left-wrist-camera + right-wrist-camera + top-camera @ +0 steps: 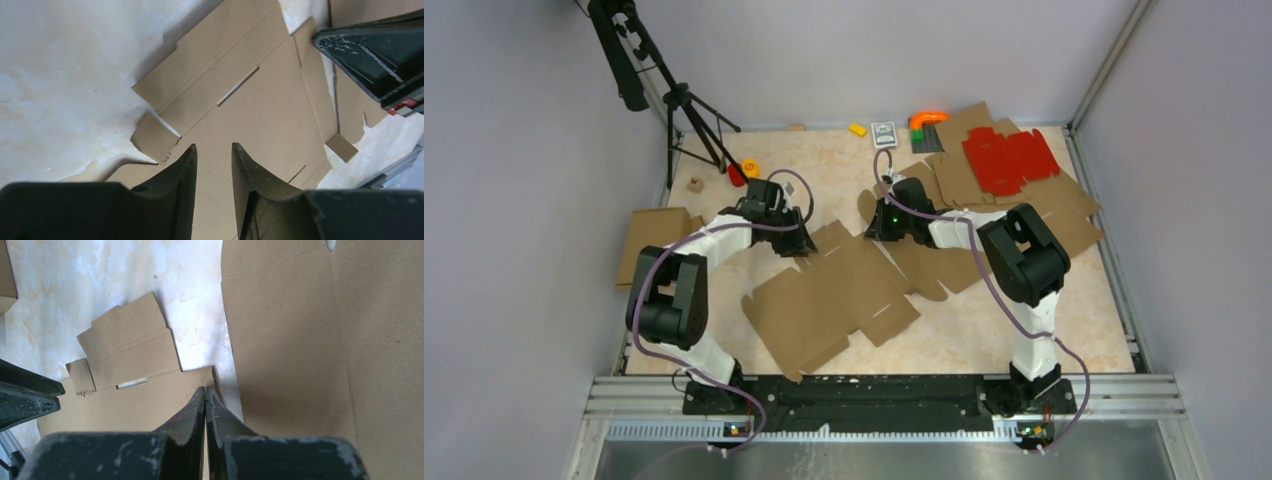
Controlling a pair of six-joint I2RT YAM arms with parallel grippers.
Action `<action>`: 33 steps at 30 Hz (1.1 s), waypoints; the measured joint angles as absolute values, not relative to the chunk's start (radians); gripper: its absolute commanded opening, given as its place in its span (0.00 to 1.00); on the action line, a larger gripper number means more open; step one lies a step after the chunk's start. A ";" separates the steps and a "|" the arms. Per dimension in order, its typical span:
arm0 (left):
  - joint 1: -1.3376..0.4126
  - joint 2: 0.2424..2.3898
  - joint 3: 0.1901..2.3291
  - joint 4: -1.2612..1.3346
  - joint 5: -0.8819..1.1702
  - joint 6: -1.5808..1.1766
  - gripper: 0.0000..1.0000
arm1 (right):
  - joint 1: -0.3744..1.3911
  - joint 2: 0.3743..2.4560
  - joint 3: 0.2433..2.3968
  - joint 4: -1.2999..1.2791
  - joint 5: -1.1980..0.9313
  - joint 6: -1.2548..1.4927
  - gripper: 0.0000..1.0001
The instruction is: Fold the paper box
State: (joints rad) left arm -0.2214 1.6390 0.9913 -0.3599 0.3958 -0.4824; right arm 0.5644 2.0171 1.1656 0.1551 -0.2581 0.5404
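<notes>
The paper box (834, 295) is a large brown die-cut sheet lying flat mid-table, with creased panels, flaps and a slot. My left gripper (799, 240) hovers over its far left edge; in the left wrist view (214, 150) it is open with bare cardboard (260, 110) below the gap. My right gripper (876, 225) is at the box's far edge near a rounded tab; in the right wrist view (205, 390) its jaws are pressed together, tips at the edge of the box panel (135, 400). Nothing shows between them.
More brown cardboard sheets (1024, 210) and a red die-cut sheet (1009, 160) lie at the back right, close to the right arm. A folded cardboard piece (656, 240) lies at the left edge. A tripod (689, 110) and small items (883, 133) stand along the back.
</notes>
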 measured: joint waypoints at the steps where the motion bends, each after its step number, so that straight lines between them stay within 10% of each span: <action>1: -0.221 1.639 0.989 -0.360 0.387 -0.482 0.33 | 0.564 2.017 1.166 0.155 -0.258 0.540 0.00; 13: -0.218 1.578 0.979 -0.392 0.178 -0.492 0.52 | 0.564 2.017 1.166 0.155 -0.259 0.534 0.00; 33: -0.209 1.753 1.048 -0.421 0.195 -0.448 0.11 | 0.564 2.017 1.166 0.154 -0.260 0.533 0.00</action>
State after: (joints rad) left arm -0.2092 1.7535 1.0481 -0.4206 0.1947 -0.4480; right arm 0.5644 2.0171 1.1664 0.1543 -0.2596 0.5331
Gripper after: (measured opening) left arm 0.135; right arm 0.002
